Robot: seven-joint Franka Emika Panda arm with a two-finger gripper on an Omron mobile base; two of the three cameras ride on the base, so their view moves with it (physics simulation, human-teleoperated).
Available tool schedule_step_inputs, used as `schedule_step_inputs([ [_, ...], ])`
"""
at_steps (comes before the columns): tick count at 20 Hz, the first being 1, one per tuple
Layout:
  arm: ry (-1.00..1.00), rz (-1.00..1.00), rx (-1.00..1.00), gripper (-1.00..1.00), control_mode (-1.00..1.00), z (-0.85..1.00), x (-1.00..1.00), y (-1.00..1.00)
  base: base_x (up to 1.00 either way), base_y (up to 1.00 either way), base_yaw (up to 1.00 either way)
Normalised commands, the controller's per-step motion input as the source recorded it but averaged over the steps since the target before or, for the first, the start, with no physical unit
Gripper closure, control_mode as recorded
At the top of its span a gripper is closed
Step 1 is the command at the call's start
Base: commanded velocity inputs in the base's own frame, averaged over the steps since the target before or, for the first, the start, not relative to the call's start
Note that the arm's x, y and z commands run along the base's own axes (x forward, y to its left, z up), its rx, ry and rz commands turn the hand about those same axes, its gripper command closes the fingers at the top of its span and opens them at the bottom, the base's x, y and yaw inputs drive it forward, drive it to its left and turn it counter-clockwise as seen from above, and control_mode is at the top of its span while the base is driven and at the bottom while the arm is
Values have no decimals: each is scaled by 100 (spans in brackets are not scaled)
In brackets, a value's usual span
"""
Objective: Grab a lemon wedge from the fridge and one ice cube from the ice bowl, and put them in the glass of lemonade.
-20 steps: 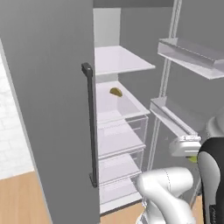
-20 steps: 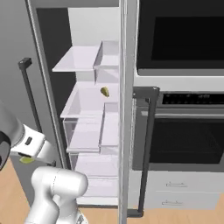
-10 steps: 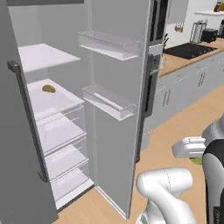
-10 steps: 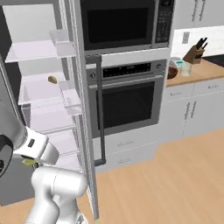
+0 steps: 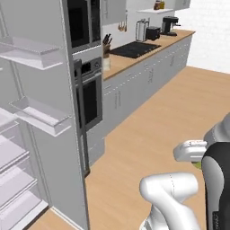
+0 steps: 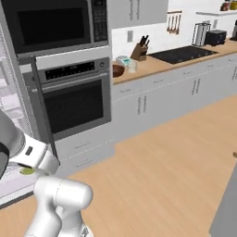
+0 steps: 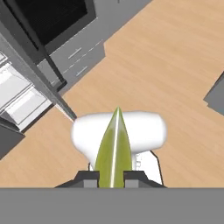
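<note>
Lemon wedge (image 7: 113, 148) sits upright between the two dark finger tips (image 7: 87, 178) in the hand view, thin edge toward the camera, point away from the hand; jaws clamped on it, one tip on each flat side. In the right base view a bit of its yellow-green shows under the white hand at (image 6: 27, 171); in the left base view a sliver of it shows under the hand at (image 5: 197, 164).

Vs half a second ago: both base views have swung right, so the camera moved, not the things. The fridge (image 5: 40, 134) interior and its dark wedge on the shelf have slid off to the left edge; the oven column (image 6: 69, 83), tabletop (image 6: 185, 58) run and wood floor (image 6: 176, 157) now take most of the view. Ice bowl (image 6: 117, 70) and glass of lemonade (image 6: 133, 66) are on the tabletop beside the oven column, near a knife block (image 6: 138, 52). Wedge grip looks unchanged.

No readable writing; oven panel marks too small to make out.
</note>
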Motion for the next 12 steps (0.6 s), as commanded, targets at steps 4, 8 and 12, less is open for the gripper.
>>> schedule_step_inputs([
  [4, 0, 0, 0, 100, 100, 0, 0, 0, 64, -92, 5],
  [8, 0, 0, 0, 100, 100, 0, 0, 0, 100, -35, 0],
  [12, 0, 0, 0, 100, 100, 0, 0, 0, 100, 0, 0],
])
